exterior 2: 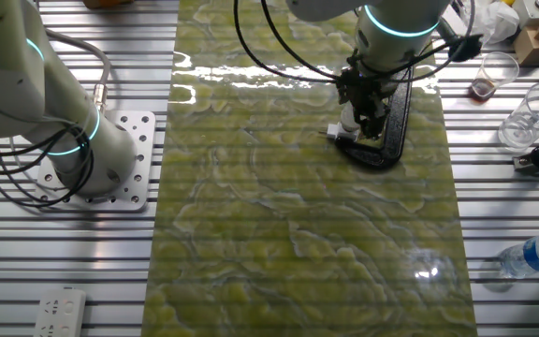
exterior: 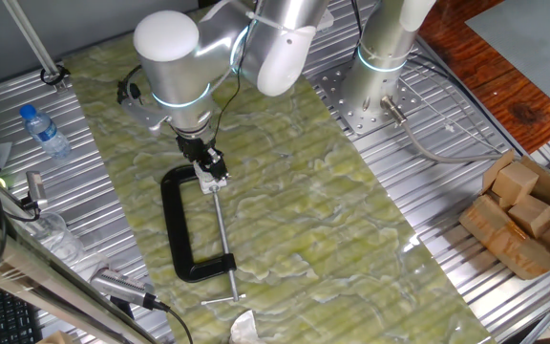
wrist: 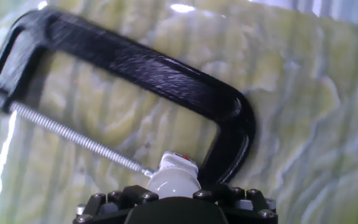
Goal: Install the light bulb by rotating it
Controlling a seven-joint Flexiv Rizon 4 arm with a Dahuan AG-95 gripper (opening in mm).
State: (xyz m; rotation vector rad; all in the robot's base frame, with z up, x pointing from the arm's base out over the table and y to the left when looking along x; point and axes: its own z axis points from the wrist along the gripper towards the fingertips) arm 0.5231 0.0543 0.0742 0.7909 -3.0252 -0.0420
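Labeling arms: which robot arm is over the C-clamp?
The arm with the gripper, reaching over the black C-clamp; its base stands bolted beside the mat.

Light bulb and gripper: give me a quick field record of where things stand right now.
light bulb: white, at the gripper, beside the clamp's screw tip
gripper: down at the bulb; finger state not visible
C-clamp: black, lying flat on the green mat, threaded screw pointing toward the bulb
socket fitting: white, at the clamp's end, under the gripper
bottle: blue cap, lying off the mat
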